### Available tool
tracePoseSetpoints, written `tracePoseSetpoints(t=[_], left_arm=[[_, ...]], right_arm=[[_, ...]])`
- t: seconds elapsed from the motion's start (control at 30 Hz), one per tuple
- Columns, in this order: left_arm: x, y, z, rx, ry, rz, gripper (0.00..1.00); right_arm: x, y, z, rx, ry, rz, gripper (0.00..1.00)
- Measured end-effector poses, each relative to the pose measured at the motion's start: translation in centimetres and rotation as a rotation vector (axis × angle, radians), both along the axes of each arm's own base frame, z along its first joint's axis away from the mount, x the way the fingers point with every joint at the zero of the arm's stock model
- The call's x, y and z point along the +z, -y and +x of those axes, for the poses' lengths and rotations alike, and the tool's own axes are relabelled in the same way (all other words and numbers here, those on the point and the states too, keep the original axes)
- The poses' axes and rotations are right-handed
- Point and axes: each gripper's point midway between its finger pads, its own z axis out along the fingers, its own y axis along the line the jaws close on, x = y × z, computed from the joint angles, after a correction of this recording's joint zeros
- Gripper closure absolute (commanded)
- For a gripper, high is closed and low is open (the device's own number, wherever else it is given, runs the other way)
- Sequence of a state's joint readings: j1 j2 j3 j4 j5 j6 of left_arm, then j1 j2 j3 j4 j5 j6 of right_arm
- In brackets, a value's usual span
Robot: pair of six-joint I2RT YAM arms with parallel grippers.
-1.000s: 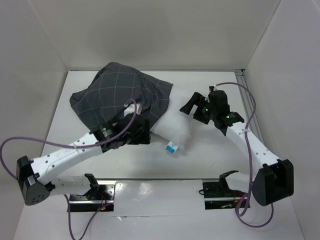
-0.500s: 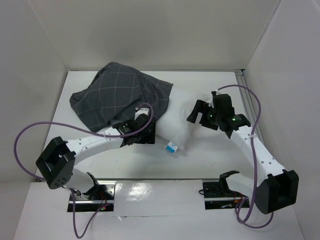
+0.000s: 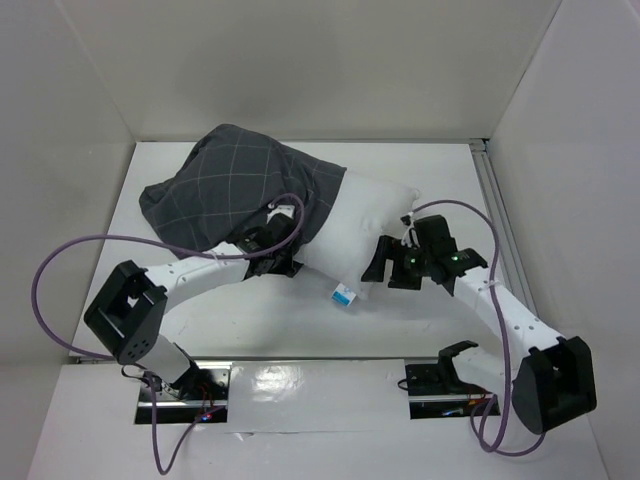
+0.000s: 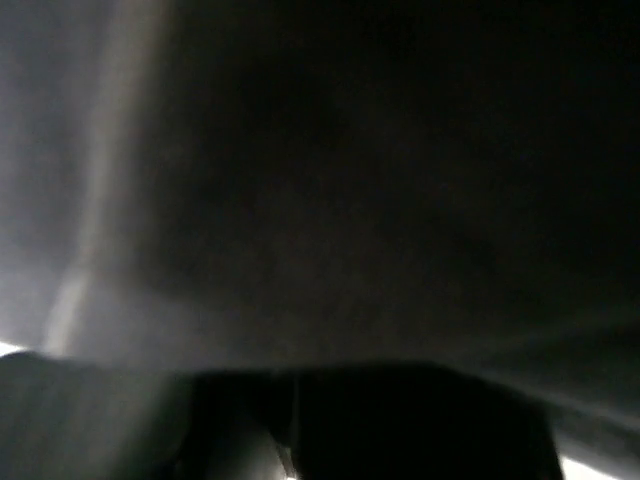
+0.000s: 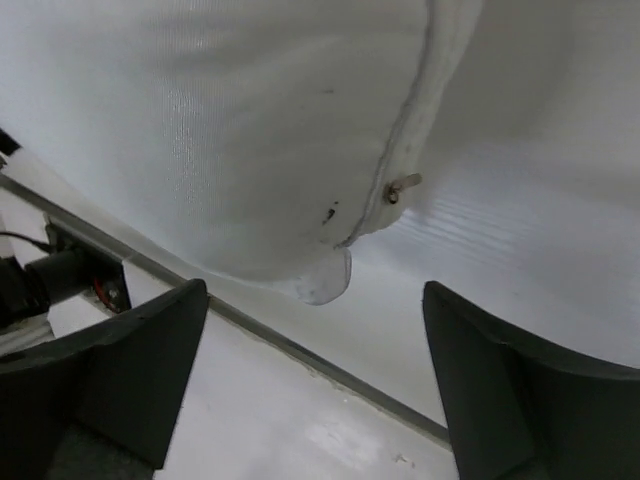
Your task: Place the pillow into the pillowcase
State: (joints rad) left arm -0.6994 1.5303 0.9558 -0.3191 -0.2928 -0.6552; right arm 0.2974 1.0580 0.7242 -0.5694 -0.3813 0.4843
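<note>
Pillow [image 3: 365, 225], plump, white and rectangular in plain soft fabric, lies across the white tabletop [image 3: 430, 165] in the top view. Its left part is tucked under the mouth of the dark charcoal-grey, thin-gridded cloth pillowcase [image 3: 230, 195], and its right part is bare. A small white-blue tag [image 3: 344, 295] sticks out at its near corner. The left tool [image 3: 282, 240] sits at the near edge of the case mouth, where grey cloth meets white. It is closed, but from here I cannot tell whether it grips the cloth. The right tool [image 3: 382, 264] is just beside the pillow's near right edge, spread and holding nothing.

The left wrist view is dark and blurred, as if something lay close over the lens. It does not settle that tool's state.

In the right wrist view, the right tool [image 5: 312, 295] has its two dark fingers [image 5: 130, 370] wide apart and empty. The pillow [image 5: 220, 130] hangs just ahead, its seamed corner pointing down between them.

By its look the pillow is light and squashy, so a push would dent it rather than move it. A pinch on the firm seam at a corner should hold better. The limp case will likely bunch and slide, so it is best held by the hem of its mouth.
</note>
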Motion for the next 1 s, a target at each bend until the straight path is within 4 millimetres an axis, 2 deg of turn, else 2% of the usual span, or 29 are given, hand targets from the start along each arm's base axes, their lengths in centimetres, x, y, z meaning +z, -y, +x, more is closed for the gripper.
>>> tracePoseSetpoints(t=[0.07, 0.1, 0.2, 0.27, 0.33, 0.47, 0.53, 0.63, 0.67, 0.73, 0.83, 0.9, 0.93, 1.0], left_arm=[[0.3, 0.4, 0.0, -0.009, -0.006, -0.013, 1.00], [0.6, 0.6, -0.1, -0.015, -0.009, -0.019, 1.00], [1.9, 2.2, -0.5, -0.057, -0.012, -0.052, 1.00], [3.3, 4.1, -1.1, -0.108, -0.005, -0.078, 1.00], [5.7, 6.5, -1.8, -0.168, 0.012, -0.114, 1.00], [13.5, 12.4, -1.7, -0.292, 0.081, -0.249, 1.00], [17.5, 13.8, -1.4, -0.338, 0.118, -0.310, 1.00], [23.6, 13.6, -0.8, -0.372, 0.148, -0.393, 1.00], [25.9, 13.3, -0.4, -0.379, 0.168, -0.418, 1.00], [30.8, 12.6, -0.4, -0.396, 0.211, -0.472, 1.00], [36.7, 12.2, -2.5, -0.467, 0.273, -0.570, 1.00], [39.8, 11.8, -4.2, -0.519, 0.310, -0.639, 1.00], [40.7, 11.3, -5.0, -0.539, 0.318, -0.663, 1.00], [41.4, 10.2, -5.8, -0.546, 0.307, -0.688, 1.00]], right_arm=[[-1.0, -1.2, -0.4, 0.025, -0.025, 0.025, 0.31], [-1.2, -2.1, -0.3, 0.047, -0.031, 0.038, 0.59], [-1.7, -5.2, 0.6, 0.107, -0.038, 0.069, 0.99], [-1.7, -6.7, 1.8, 0.121, -0.043, 0.075, 1.00], [-0.9, -7.6, 3.7, 0.109, -0.024, 0.074, 1.00], [1.8, -7.7, 7.4, 0.047, 0.062, 0.099, 1.00], [3.5, -6.7, 9.0, 0.002, 0.096, 0.114, 1.00], [7.3, -5.4, 10.0, -0.044, 0.180, 0.128, 1.00], [9.0, -5.2, 10.0, -0.048, 0.219, 0.136, 1.00], [14.1, -4.7, 9.4, -0.056, 0.344, 0.165, 1.00], [21.4, -3.3, 7.5, -0.082, 0.526, 0.202, 1.00], [25.4, -2.3, 5.1, -0.098, 0.630, 0.242, 1.00], [26.4, -2.0, 3.9, -0.104, 0.650, 0.267, 1.00], [27.2, -1.4, 1.6, -0.113, 0.662, 0.312, 1.00]])
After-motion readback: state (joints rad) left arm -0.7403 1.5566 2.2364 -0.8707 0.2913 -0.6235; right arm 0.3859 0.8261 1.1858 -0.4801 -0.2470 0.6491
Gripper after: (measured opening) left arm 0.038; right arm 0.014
